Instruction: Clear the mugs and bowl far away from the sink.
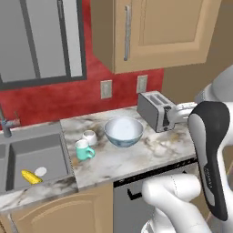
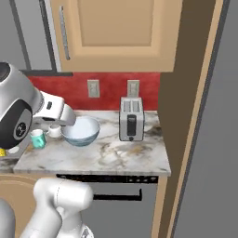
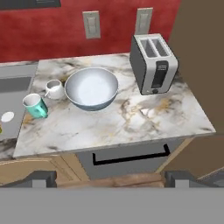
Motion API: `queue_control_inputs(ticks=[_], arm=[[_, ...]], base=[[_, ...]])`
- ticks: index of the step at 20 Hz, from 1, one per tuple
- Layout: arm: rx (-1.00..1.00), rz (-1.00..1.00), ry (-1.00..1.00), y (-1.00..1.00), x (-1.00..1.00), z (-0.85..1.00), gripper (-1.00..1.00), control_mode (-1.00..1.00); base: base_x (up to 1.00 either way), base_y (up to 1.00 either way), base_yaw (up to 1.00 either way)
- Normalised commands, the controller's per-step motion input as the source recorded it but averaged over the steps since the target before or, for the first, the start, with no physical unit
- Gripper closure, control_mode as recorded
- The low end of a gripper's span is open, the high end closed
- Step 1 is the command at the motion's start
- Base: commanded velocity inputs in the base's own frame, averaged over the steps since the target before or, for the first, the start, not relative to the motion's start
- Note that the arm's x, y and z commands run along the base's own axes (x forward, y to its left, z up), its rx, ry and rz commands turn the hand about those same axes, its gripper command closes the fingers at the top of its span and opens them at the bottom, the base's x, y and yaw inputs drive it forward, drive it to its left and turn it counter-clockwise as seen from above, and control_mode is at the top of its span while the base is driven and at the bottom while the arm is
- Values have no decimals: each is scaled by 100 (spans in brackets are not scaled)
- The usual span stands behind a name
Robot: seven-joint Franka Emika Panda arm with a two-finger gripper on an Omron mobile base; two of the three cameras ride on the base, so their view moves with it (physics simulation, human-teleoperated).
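The wide bowl (image 1: 123, 131) (image 2: 81, 130) (image 3: 92, 88), white inside, stands mid-counter. Just left of it are the squat white mug (image 1: 89, 137) (image 2: 55, 131) (image 3: 54, 89) and the teal mug (image 1: 83, 149) (image 2: 38, 138) (image 3: 35, 105), both upright near the dark grey sink (image 1: 36, 154) (image 3: 13, 85). My gripper (image 3: 111, 178) hangs high above the counter's front edge, well clear of all three. It is open wide, with nothing between its dark fingertips (image 3: 43, 178).
A silver toaster (image 1: 157, 110) (image 2: 131, 119) (image 3: 154, 63) stands right of the bowl by the wall. A tall brown panel (image 2: 186, 93) closes off the counter's right end. A yellow item (image 1: 31, 177) lies in the sink. Wall cabinets (image 1: 150, 32) hang overhead.
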Motion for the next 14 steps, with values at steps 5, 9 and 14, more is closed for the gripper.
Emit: queue_control_inputs(ticks=[5, 9, 14], arm=[[0, 0, 0, 0, 0, 0, -100, 100], [0, 0, 0, 0, 0, 0, -100, 100], [0, 0, 0, 0, 0, 0, -100, 100]], base=[[56, -9, -32], [11, 25, -5], [32, 69, -7]])
